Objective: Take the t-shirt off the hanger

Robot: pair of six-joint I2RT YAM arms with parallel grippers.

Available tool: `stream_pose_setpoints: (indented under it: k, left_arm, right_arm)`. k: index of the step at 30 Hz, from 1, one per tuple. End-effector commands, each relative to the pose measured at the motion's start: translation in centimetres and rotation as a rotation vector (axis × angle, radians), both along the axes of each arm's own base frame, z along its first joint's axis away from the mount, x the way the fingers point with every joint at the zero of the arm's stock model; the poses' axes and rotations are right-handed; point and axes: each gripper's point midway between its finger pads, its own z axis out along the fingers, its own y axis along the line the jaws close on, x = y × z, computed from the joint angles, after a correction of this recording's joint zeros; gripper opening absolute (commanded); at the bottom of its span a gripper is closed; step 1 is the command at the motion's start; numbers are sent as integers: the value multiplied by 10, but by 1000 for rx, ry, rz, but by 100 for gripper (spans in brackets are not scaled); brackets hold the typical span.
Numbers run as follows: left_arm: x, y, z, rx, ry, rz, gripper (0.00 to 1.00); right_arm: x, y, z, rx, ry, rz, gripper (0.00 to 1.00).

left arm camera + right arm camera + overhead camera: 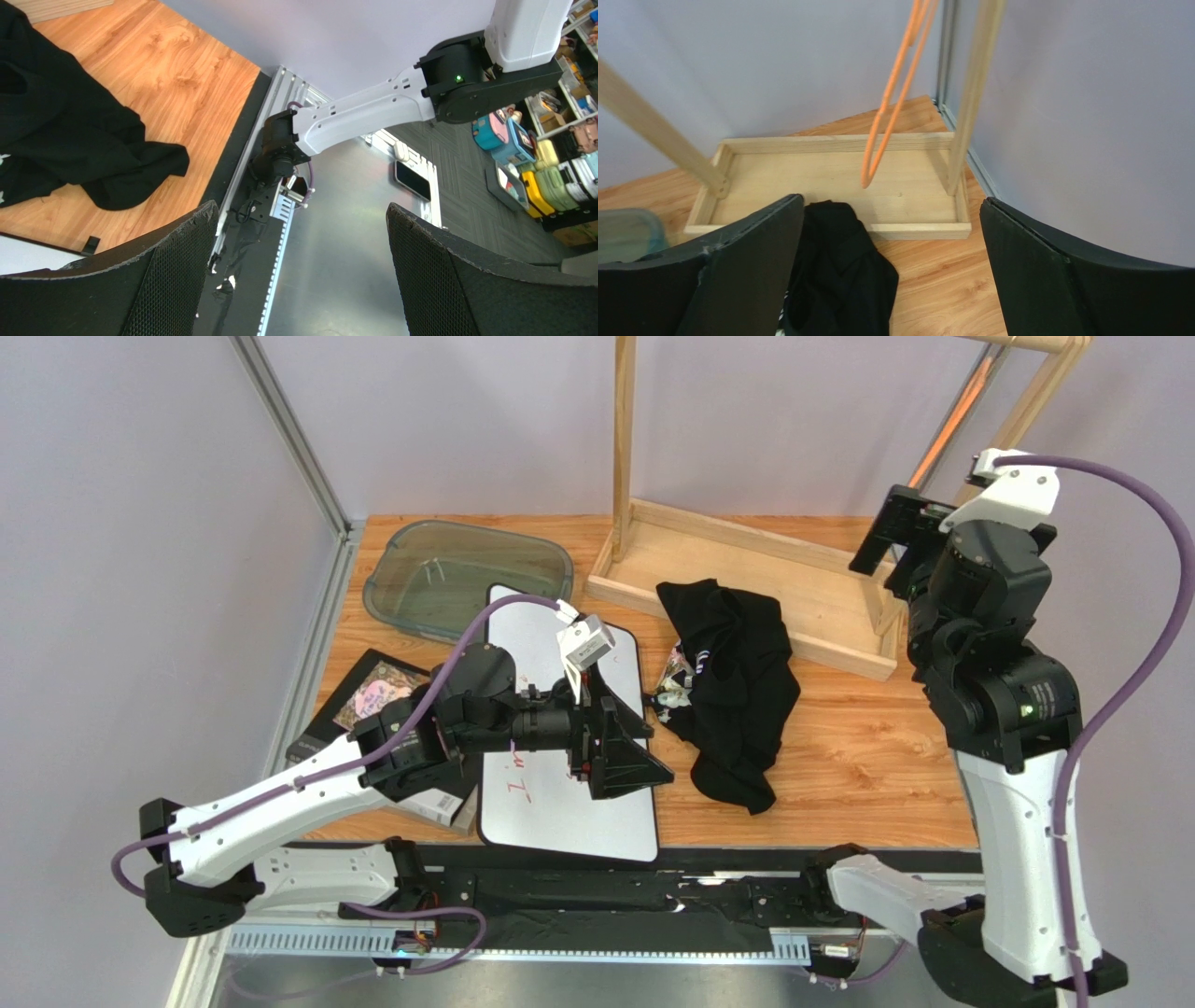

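Note:
The black t-shirt (pixel 730 686) lies crumpled on the wooden table, partly over the front edge of the rack's base, with a bit of pale print showing at its left side. It also shows in the left wrist view (pixel 63 140) and the right wrist view (pixel 840 266). The orange hanger (pixel 937 448) hangs bare from the rack's top bar at the far right (pixel 892 98). My right gripper (pixel 880 577) (pixel 892 203) is raised beside the hanger, open and empty, above the right end of the rack's base. My left gripper (pixel 648 752) (pixel 300 217) hovers open just left of the shirt, holding nothing.
The pale wooden rack has a tray-like base (pixel 786 567) and upright posts (pixel 622 434). A clear green-tinted container (pixel 463 574) sits at the back left. A whiteboard (pixel 568 812) and a dark printed box (pixel 368 693) lie under the left arm.

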Motion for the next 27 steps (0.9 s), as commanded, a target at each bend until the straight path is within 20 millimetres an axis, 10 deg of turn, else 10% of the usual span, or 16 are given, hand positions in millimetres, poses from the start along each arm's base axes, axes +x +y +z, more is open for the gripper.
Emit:
stream_pose_setpoints:
  k: [1, 6, 11, 27]
  left_arm:
    - [2, 9, 7, -20, -48, 29, 93]
    - [8, 15, 5, -2, -70, 72, 93]
    - [12, 23, -2, 21, -76, 110, 93]
    - [11, 32, -12, 55, -74, 120, 93]
  right_arm:
    - [-20, 26, 20, -107, 5, 55, 100]
    - [-9, 108, 7, -149, 18, 331, 100]
    - [18, 196, -76, -99, 176, 593, 100]
    - [70, 186, -319, 359, 476, 193, 100]
